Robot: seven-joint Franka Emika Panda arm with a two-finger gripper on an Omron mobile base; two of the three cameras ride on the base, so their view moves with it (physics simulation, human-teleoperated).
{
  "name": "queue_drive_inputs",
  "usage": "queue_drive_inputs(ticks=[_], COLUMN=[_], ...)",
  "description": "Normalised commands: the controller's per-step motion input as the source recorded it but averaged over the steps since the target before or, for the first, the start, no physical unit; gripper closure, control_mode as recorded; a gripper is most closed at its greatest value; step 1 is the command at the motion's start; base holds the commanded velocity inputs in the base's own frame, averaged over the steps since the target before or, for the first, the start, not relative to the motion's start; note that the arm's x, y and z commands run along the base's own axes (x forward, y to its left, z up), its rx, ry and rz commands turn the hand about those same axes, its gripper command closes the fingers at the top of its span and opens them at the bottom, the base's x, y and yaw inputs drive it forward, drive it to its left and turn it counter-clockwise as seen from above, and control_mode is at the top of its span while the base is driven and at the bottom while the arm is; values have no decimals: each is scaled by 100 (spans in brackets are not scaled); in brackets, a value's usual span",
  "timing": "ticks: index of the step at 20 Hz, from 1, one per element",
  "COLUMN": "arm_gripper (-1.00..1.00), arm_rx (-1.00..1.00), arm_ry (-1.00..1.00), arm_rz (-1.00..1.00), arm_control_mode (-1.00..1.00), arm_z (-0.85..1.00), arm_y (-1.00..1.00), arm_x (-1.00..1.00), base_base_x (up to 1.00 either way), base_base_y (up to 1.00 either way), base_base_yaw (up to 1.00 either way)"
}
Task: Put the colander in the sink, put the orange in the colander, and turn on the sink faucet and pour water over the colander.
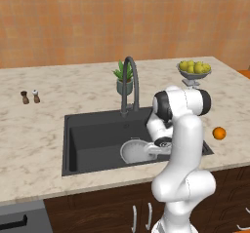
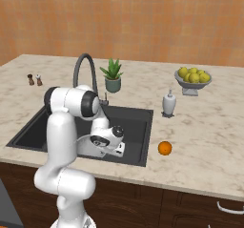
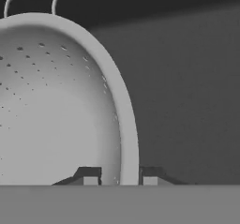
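The colander [image 1: 133, 151] sits in the sink [image 1: 90, 134], the orange [image 1: 219, 133] on the counter [image 1: 34, 144] to its right.

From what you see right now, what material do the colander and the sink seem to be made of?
The colander looks like thin metal with a pale satin finish: smooth curved wall, rolled rim, rows of tiny punched holes, a wire handle. The sink looks like matte black composite or coated metal: flat dark walls with no shine. As this is rendered, both are guesses.

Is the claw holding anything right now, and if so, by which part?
Yes, the colander. The claw pinches its rim, one fingertip inside the bowl and one outside, about a quarter turn round from the wire handle, down in the sink.
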Motion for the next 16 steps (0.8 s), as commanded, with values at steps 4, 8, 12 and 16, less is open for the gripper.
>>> queue_drive_inputs(ticks=[4,8,12,16], arm_gripper=[-100,-100,-100,-100], arm_rx=[12,14,14,11], arm_ry=[-7,-1,1,4], arm_rz=[0,0,-2,-3], arm_control_mode=[-100,-100,-100,-100], arm_z=[11,54,100,100], arm_y=[-4,-5,-13,-7], arm_x=[2,0,0,0], base_base_x=[0,0,0,0], base_base_y=[0,0,0,0], base_base_yaw=[0,0,0,0])
